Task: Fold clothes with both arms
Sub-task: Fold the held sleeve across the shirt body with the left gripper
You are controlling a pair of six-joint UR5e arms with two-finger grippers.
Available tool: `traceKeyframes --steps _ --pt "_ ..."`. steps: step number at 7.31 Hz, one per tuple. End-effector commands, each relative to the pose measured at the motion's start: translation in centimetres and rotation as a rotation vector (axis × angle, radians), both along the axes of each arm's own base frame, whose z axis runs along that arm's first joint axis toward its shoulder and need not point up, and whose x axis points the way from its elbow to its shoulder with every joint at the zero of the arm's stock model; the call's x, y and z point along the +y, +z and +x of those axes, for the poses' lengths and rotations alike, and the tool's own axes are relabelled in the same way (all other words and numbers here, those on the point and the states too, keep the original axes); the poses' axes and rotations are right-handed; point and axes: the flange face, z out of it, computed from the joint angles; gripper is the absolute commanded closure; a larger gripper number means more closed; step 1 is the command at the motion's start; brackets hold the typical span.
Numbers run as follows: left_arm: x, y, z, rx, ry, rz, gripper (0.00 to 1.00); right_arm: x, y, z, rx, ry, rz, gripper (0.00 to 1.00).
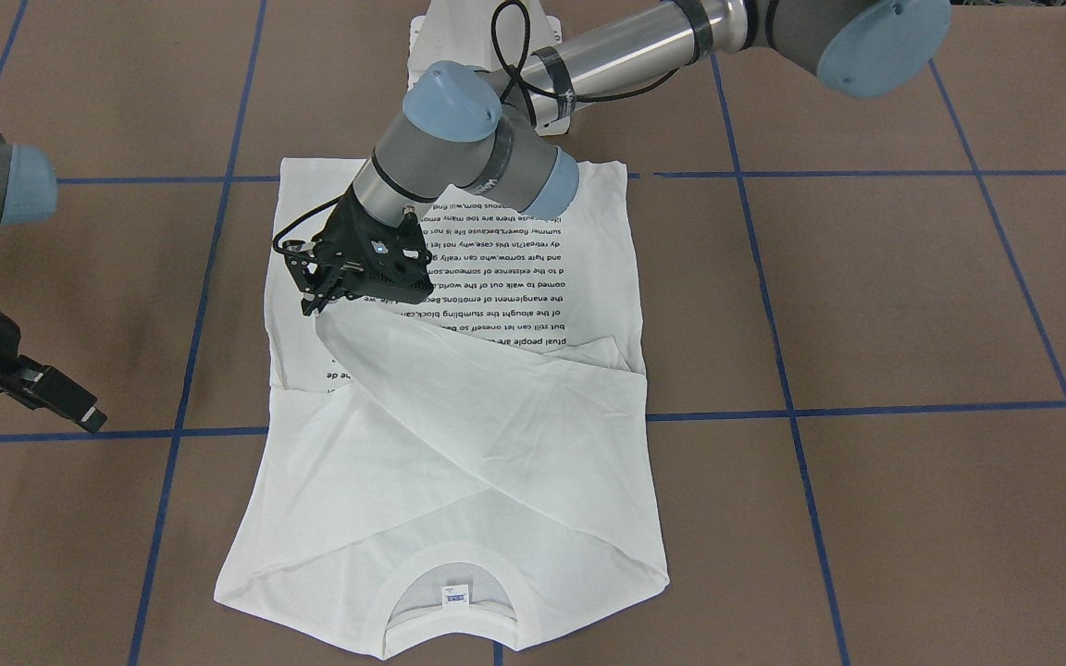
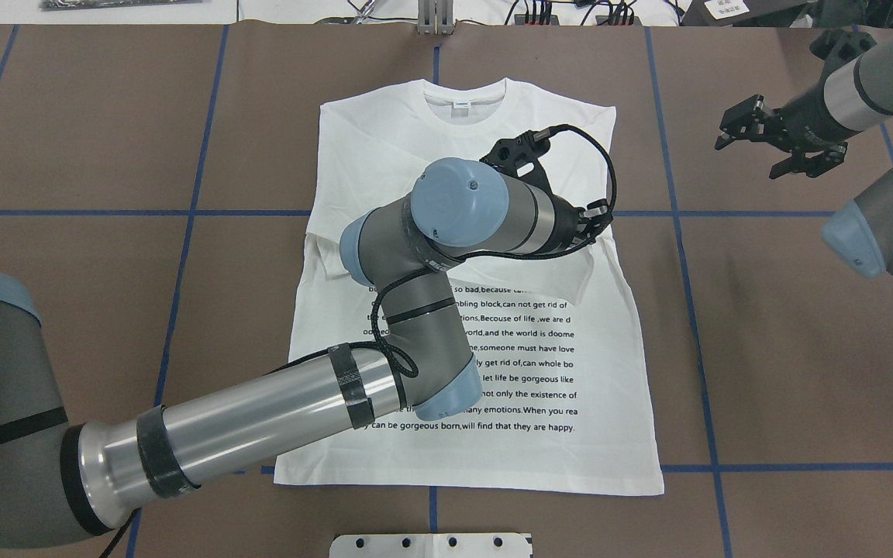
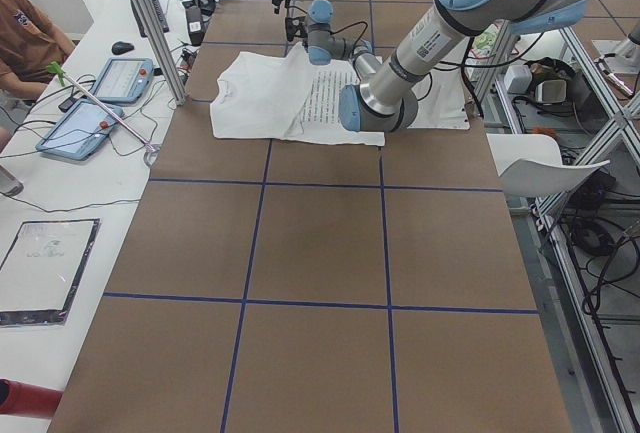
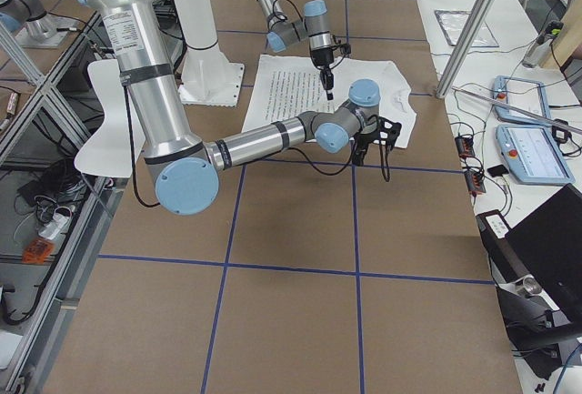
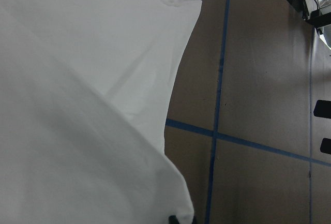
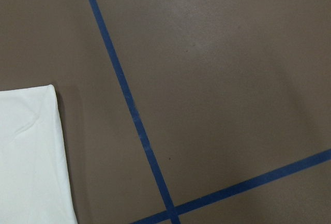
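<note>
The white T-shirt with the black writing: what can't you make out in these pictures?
1. Black printed text on the white short-sleeved cotton T-shirt: in the overhead view, the silver-grey left arm covers the line starts.
2. Left tool: its pinch on the lifted sleeve is hidden overhead by its own wrist; its wrist view shows mostly cloth and table.
3. Small neck label: in the front-facing view, the print is too small to read.

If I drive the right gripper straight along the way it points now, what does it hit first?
Probably the bare table, near the blue tape line. The right gripper tilts down beside the T-shirt, whose edge sits off to the side in its wrist view; exact depth is unclear.
</note>
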Motion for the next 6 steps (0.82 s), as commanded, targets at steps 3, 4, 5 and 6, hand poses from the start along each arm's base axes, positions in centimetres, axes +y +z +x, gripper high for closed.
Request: traceKeyframes --steps 3,4,5,6 --pt "1.6 -0.4 2.2 -0.010 -0.021 0.001 1.00 0.1 -0.1 0.1 -0.001 0.000 0.002 0.01" --pt "1.6 -0.8 2.2 -0.008 -0.021 0.002 1.00 0.0 0.0 0.0 0.000 0.000 0.001 0.01" --pt "1.5 -1.2 2.2 -0.005 -0.024 0.003 1.00 0.0 0.0 0.0 0.000 0.000 0.000 0.01" --pt "1.3 -1.3 2.1 -0.004 -0.044 0.006 1.00 -0.1 0.2 -0.1 0.002 0.001 -0.004 0.01"
